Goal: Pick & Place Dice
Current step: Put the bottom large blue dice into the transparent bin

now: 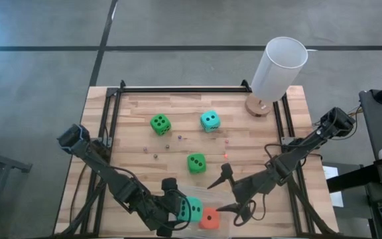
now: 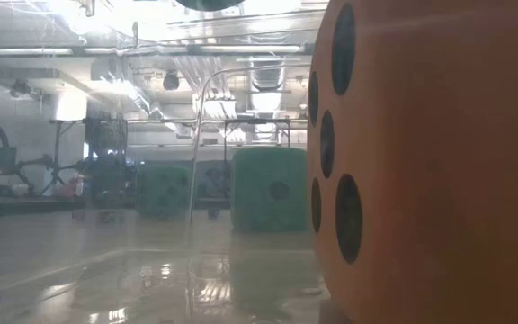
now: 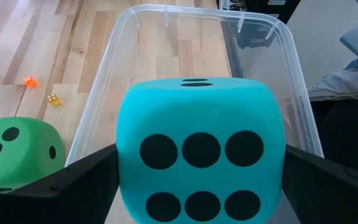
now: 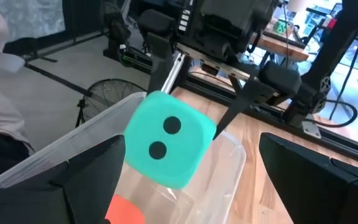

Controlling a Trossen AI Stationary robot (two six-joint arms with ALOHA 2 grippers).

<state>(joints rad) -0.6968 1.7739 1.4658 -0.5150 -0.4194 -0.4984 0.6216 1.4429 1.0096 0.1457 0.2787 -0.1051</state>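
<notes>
My left gripper (image 1: 183, 211) holds a teal die (image 3: 201, 162) near the table's front edge, over a clear plastic bin (image 3: 272, 22). An orange-red die (image 1: 209, 218) lies in that bin, and fills the low view's right side (image 2: 439, 162). My right gripper (image 1: 234, 192) hangs open just right of the bin, with the teal die (image 4: 166, 140) ahead of its fingers and untouched. Two green dice (image 1: 160, 123) (image 1: 196, 162) and another teal die (image 1: 209, 121) rest on the wooden table. My left gripper pinches the teal die by two opposite sides (image 3: 122, 168), one finger (image 3: 86, 177) on each. The fingers slant down from the table's left. The die is lifted clear above the bin and tilted, its six-pip face toward the wrist.
A tall white cylinder (image 1: 278, 70) on a round wooden base stands at the table's far right corner. Tiny coloured dice (image 1: 225, 141) are scattered across the middle of the table. Black rails (image 1: 178, 89) frame the table's sides and far edge.
</notes>
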